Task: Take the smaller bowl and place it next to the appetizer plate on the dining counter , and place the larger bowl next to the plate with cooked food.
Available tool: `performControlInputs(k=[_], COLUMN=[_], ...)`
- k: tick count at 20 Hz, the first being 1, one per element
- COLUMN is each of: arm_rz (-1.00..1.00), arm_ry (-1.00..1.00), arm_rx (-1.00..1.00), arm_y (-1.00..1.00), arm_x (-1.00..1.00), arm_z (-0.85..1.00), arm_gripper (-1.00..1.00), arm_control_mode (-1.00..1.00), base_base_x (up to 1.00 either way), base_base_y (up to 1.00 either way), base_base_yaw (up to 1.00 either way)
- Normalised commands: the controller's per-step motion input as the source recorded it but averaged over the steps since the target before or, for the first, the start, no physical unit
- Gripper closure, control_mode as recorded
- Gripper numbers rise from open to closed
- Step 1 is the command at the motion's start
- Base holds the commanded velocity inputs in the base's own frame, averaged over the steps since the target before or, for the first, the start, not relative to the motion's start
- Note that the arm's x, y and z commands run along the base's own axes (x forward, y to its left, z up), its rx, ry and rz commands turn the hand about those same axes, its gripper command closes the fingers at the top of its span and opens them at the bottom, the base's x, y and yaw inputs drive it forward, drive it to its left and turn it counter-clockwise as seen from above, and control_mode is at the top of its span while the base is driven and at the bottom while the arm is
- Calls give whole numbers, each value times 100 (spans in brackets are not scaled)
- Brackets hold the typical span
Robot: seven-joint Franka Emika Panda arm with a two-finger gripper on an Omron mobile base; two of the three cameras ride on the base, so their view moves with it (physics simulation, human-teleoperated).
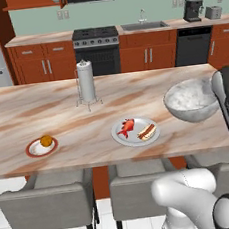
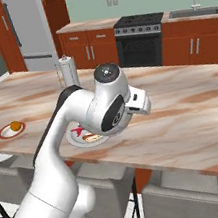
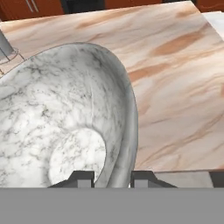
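The kitchen had red-brown cabinets along a pale green wall, with a black stove point(image 1: 95, 38) in the middle and a sink point(image 1: 144, 25) to its right; in front of them ran the long beige dining desk point(image 1: 46, 114), veined in brown, with grey stools point(image 1: 48, 199) tucked under its near edge. Going left to right in the left base view, a small red-rimmed plate point(image 1: 41, 147) carrying an orange ball lay near the front edge; a paper towel roll point(image 1: 86, 82) stood upright on its wire holder further back; a grey plate point(image 1: 135, 131) with red and brown cooked food sat near the front edge; just to the right of it was the marbled bowl point(image 1: 190, 100), its rim tilted toward the camera; whether it touched the desk I could not tell, nor which of the two bowls it was. In the hand view the tool point(image 3: 112, 178) had its two dark fingertips point(image 3: 83, 178) either side of the bowl's rim, one inside and one outside, clamped on the wall.
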Motion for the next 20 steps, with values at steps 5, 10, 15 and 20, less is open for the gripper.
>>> performControlInputs(k=[5,10,15,20], arm_rz=[-5,0,0,0], arm_ry=[-2,-1,0,0], arm_rx=[8,18,16,1], arm_y=[0,-7,-33,-57], arm_x=[74,55,46,62], arm_z=[-91,-59,-30,-23], arm_gripper=[100,100,100,100], arm_control_mode=[-100,-100,-100,-100], base_base_x=[0,0,0,0], base_base_y=[0,0,0,0], base_base_yaw=[0,0,0,0])
